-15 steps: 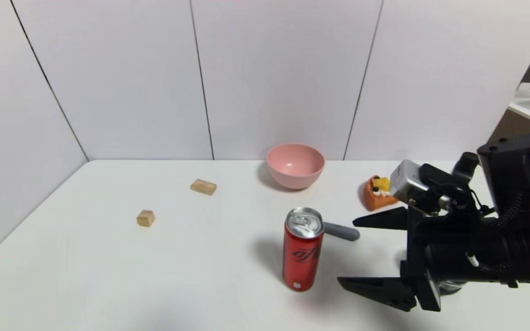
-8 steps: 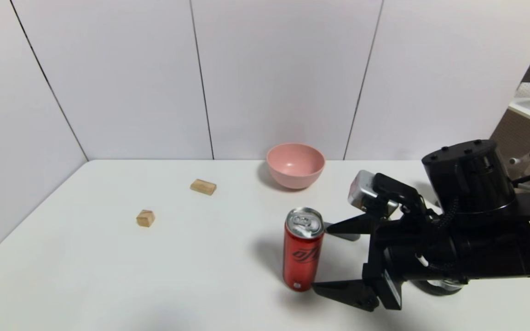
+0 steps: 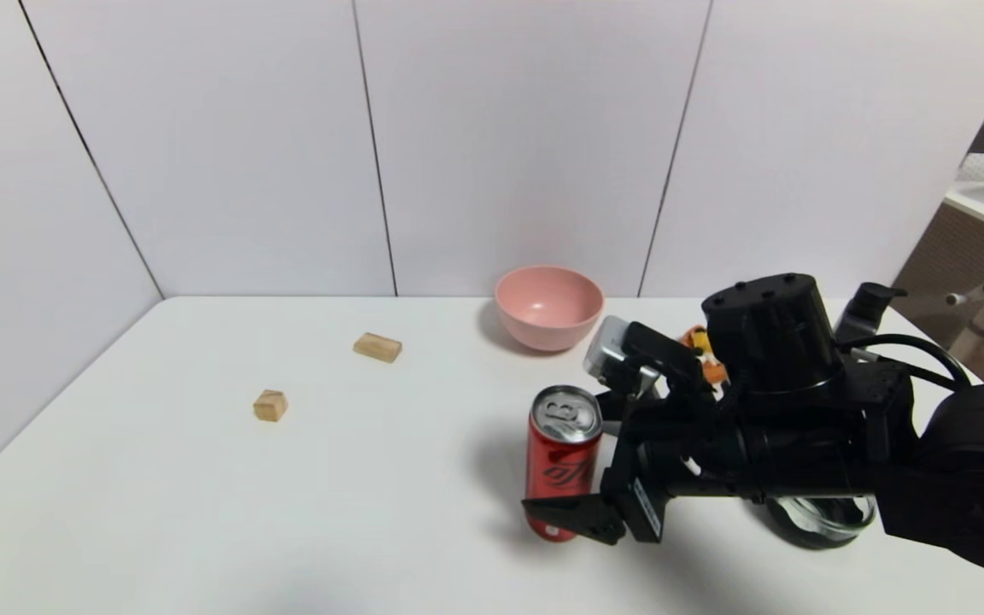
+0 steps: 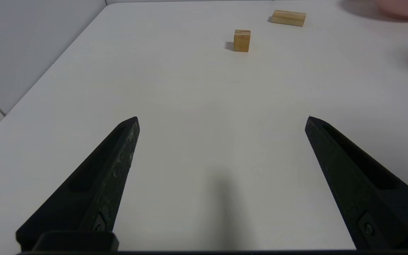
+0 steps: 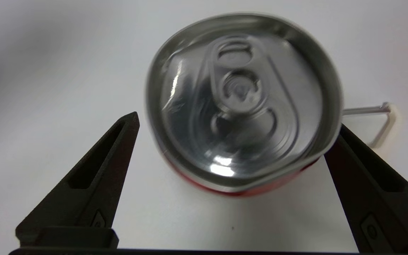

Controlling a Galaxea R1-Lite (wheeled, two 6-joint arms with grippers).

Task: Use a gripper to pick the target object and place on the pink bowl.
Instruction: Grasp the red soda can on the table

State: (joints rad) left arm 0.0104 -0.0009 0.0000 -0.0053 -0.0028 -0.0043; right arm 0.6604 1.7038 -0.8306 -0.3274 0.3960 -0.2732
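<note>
The target object, a slim red can (image 3: pixel 562 465) with a silver top, stands upright in the middle of the white table (image 3: pixel 202 478). My right gripper (image 3: pixel 566 457) reaches in from the right and is open, with one finger on each side of the can. In the right wrist view the can top (image 5: pixel 241 102) fills the gap of the gripper (image 5: pixel 236 122), and one finger (image 5: pixel 363 177) sits at the can's edge. The pink bowl (image 3: pixel 548 306) stands empty by the back wall, behind the can. My left gripper (image 4: pixel 221 118) hovers open over bare table.
Two wooden blocks (image 3: pixel 377 347) (image 3: pixel 270 405) lie on the left half of the table. An orange toy food piece (image 3: pixel 718 371) is mostly hidden behind the right wrist. A clear glass bowl (image 3: pixel 825 517) shows under the right arm.
The right arm has moved left toward the can, and its open fingers now straddle it. The can, bowl and blocks have not moved.
</note>
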